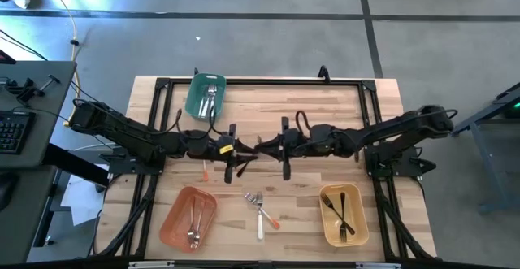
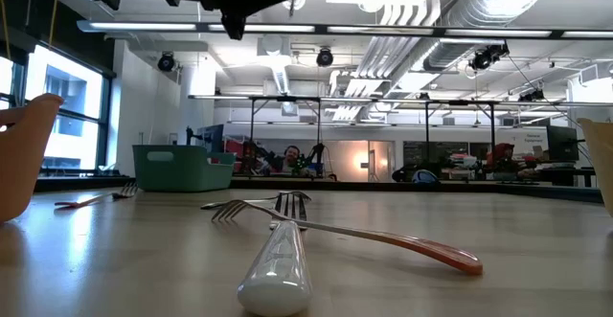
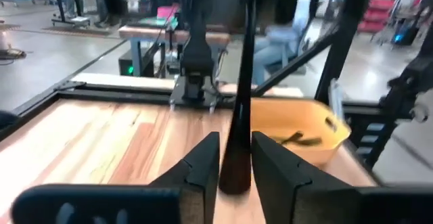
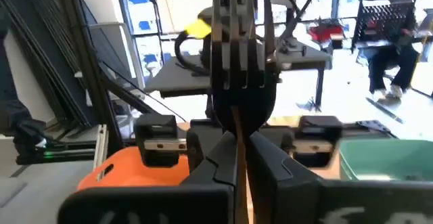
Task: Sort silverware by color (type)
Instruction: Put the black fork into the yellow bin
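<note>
A black fork [image 1: 260, 145] is held in the air over the table's middle, between both grippers. My left gripper [image 1: 240, 151] is slightly open around its handle [image 3: 235, 158]; my right gripper [image 1: 276, 145] is shut just below its tined head [image 4: 238, 82]. On the table near the front lie a white-handled fork [image 1: 260, 220] and a silver fork with a red-orange tip [image 1: 268, 212], crossing each other [image 2: 287, 207]. Another red-tipped utensil [image 1: 205, 170] lies flat under the left arm. My left gripper has the black fork's handle end [image 3: 235, 170] between its two fingers [image 3: 203, 162]; the handle runs on up from the fingers toward the right arm. The fork is lifted clear of the table. My right gripper pinches the fork's neck [image 4: 237, 126], just below the tines, between its two fingers [image 4: 260, 158]. The fingers come level from the table's right side and lie across the fork. The tines point up.
A green bin [image 1: 205, 97] with pale utensils stands at the far left. An orange-red bin [image 1: 188, 216] with utensils is at the near left, and a yellow bin [image 1: 343, 214] with black forks at the near right. Black frame rails [image 1: 268, 80] border the table.
</note>
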Tool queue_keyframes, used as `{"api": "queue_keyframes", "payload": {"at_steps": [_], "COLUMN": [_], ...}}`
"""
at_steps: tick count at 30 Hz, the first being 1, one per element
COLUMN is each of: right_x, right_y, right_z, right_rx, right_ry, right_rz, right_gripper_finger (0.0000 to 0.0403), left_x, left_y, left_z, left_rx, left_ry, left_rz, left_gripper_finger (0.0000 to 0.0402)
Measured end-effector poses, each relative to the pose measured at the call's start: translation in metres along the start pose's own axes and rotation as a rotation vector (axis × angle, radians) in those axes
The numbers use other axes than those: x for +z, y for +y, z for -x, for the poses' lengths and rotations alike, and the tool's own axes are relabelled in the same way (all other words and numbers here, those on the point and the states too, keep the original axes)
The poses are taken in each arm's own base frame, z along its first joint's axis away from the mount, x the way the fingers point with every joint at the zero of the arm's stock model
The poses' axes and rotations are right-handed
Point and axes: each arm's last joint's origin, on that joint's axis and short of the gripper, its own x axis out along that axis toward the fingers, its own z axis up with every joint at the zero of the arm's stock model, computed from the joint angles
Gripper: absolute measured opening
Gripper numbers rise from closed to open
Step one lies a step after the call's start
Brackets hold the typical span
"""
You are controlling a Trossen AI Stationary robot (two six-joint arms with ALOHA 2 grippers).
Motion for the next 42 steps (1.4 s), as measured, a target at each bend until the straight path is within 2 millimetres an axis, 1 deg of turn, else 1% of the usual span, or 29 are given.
{"api": "queue_keyframes", "payload": {"at_steps": [4,6,9,13,17,22,25,28,31,38,42], "right_x": [0.01,0.013,0.012,-0.003,-0.023,-0.047,-0.071,-0.092,-0.107,-0.121,-0.126], "right_y": [0.004,0.007,0.014,0.031,0.063,0.103,0.119,0.128,0.13,0.128,0.125], "right_z": [0.023,0.039,0.061,0.088,0.11,0.139,0.155,0.164,0.171,0.181,0.183], "right_rx": [-0.039,-0.039,-0.053,-0.103,-0.162,-0.307,-0.405,-0.456,-0.502,-0.555,-0.565], "right_ry": [0.104,0.178,0.32,0.556,0.766,0.897,0.963,0.993,1.017,1.039,1.081], "right_rz": [-0.052,-0.122,-0.249,-0.465,-0.635,-0.738,-0.773,-0.809,-0.814,-0.831,-0.821], "right_gripper_finger": [0.0001,0.0001,0.0001,0.0,0.0,0.0,0.0,0.0,0.0,0.0001,0.0022], "left_x": [-0.007,-0.009,-0.008,-0.008,-0.009,-0.009,-0.009,-0.009,-0.009,-0.01,-0.015], "left_y": [0.002,0.003,0.003,0.0,0.0,-0.002,-0.002,-0.002,-0.002,-0.002,-0.001], "left_z": [0.0,0.001,0.001,0.001,0.001,0.001,0.001,0.001,0.001,0.001,0.002], "left_rx": [0.063,0.087,0.083,0.05,0.05,0.047,0.046,0.046,0.046,0.047,0.037], "left_ry": [0.064,0.085,0.079,0.076,0.086,0.084,0.085,0.084,0.083,0.09,0.148], "left_rz": [-0.027,-0.038,-0.031,-0.046,-0.038,-0.032,-0.032,-0.032,-0.028,-0.014,-0.038], "left_gripper_finger": [0.008,0.0072,0.005,0.002,0.0002,0.0004,0.0005,0.0005,0.0005,0.0005,0.0005]}}
